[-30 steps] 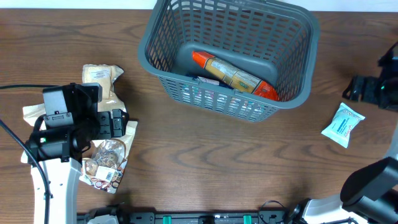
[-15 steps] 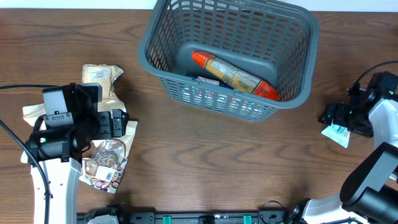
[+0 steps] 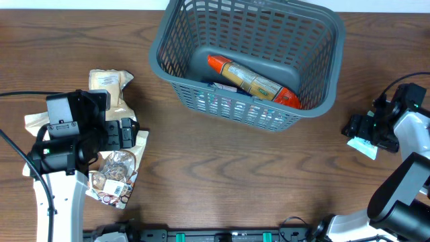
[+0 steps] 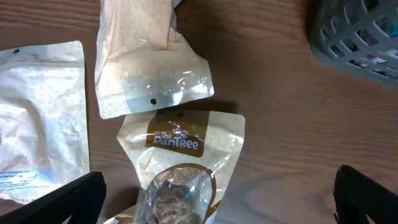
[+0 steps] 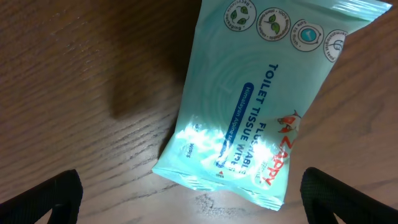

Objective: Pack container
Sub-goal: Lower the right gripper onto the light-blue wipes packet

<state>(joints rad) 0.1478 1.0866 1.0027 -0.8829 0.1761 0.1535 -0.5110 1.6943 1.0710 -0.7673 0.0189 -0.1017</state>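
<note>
Wide-spread jaws on the right gripper (image 5: 196,199) straddle a teal toilet tissue packet (image 5: 249,106) lying flat on the table (image 5: 74,74), with a fingertip on either side of its lower edge and neither seen to touch it. That stance looks like the set-up for a pinch across the packet's short width. The left gripper (image 4: 210,198) is just as wide and holds nothing. It hangs over a Pan Tree pouch (image 4: 180,162), which sits among a pale pouch (image 4: 146,62) overlapping its top and a white pouch (image 4: 37,118) off to one side. The overlap probably makes the Pan Tree pouch the awkward pick of the heap. Beyond both arms, the container (image 3: 306,40) stands upright at the far middle of the table, well apart from either gripper. A long orange-ended packet (image 3: 252,82) lies slantwise on its floor, so plenty of room seems to be left.
</note>
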